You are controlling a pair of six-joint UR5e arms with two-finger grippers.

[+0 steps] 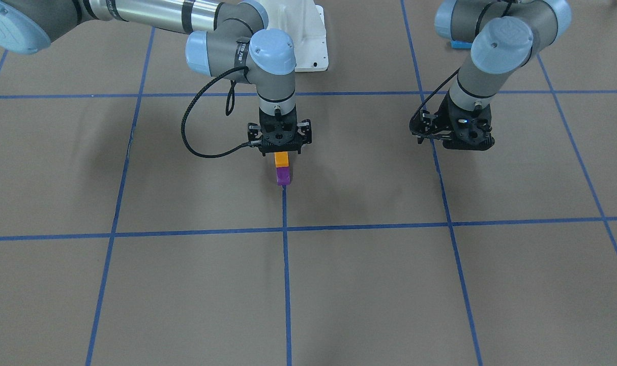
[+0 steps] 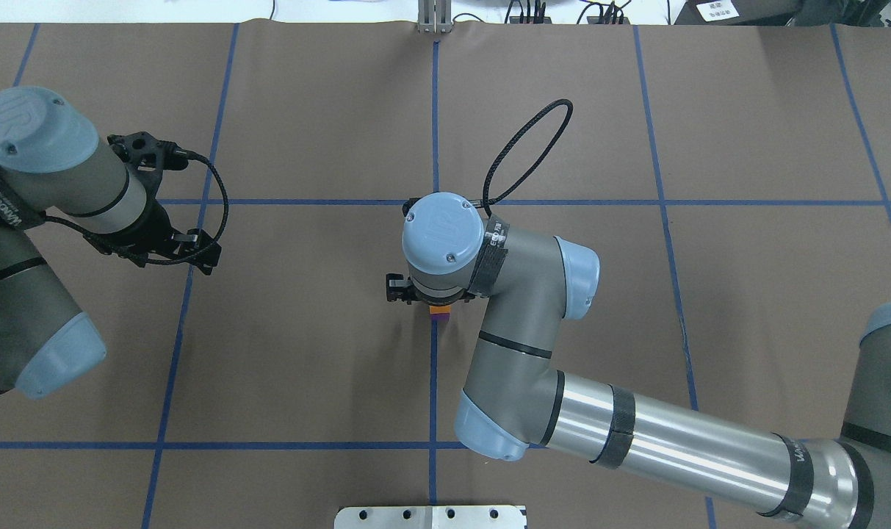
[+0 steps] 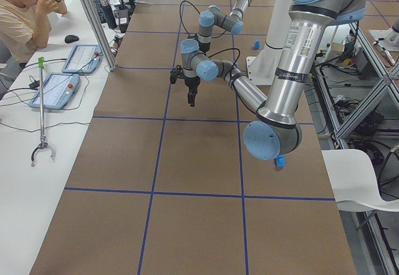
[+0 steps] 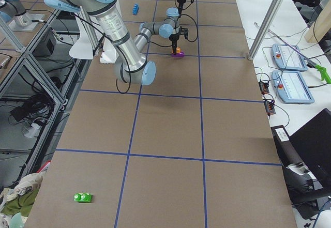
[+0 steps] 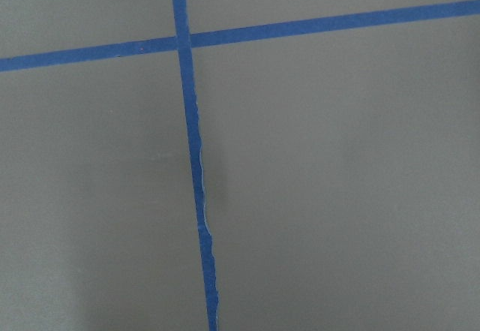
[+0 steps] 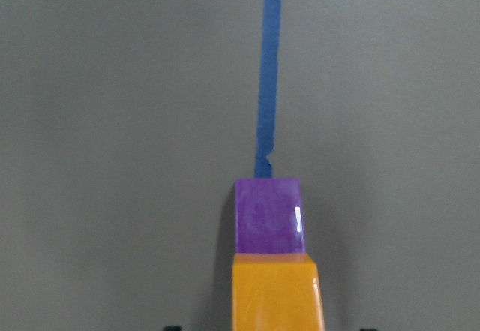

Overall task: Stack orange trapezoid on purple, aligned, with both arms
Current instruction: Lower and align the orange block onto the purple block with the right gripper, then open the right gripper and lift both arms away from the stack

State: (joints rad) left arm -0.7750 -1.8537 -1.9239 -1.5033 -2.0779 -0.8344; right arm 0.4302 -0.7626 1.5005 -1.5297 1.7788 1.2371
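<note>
orange (image 1: 282, 159) sits on purple (image 1: 283, 176) mid-table at the end of a blue tape line (image 1: 285, 213), and the edges look about flush in the right wrist view. right gripper (image 1: 280, 148) is straight above the stack, jaws spread clear of orange's sides and holding nothing; left gripper (image 1: 461, 142) hangs well off to the side, spread open. both blocks look small, light, rigid and glossy, so probably slippery and easy to knock over; best hold is likely a pinch across flat opposite sides, with purple steadied if orange needs pressing down.
</note>
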